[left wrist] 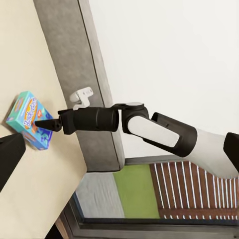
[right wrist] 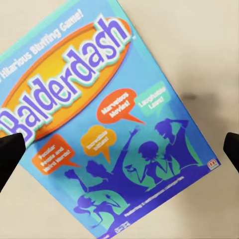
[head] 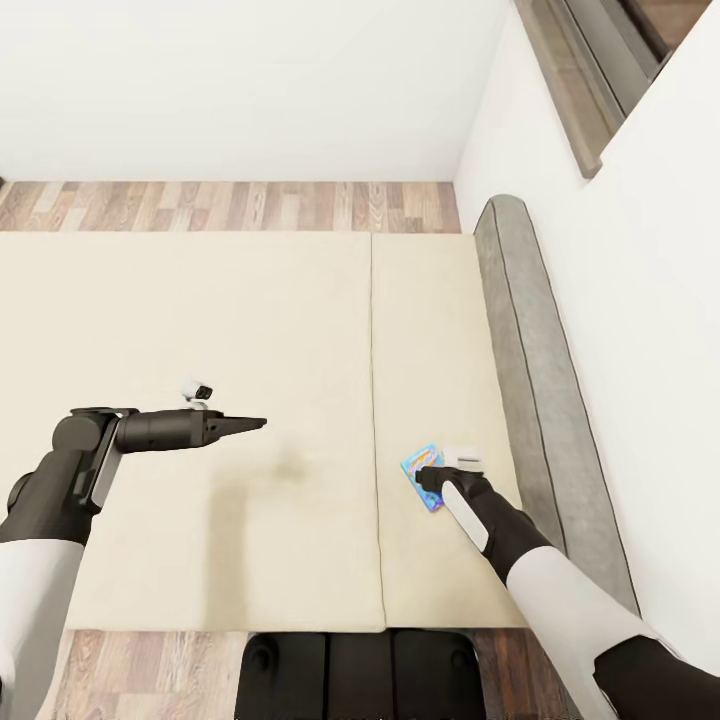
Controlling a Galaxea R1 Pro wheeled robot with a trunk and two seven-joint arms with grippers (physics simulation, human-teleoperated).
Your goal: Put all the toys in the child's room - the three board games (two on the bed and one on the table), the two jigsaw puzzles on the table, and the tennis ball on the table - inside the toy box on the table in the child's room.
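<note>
We hover our right gripper (head: 428,474), jaws wide, over the blue game (right wrist: 107,124) on the bed (head: 200,320); our left gripper (head: 245,424), at nine o'clock, is open.

bright even light, soft faint shadow on the bed (head: 250,330) under the left arm (head: 150,432); game box (right wrist: 109,124) print slightly blurred close up.
</note>
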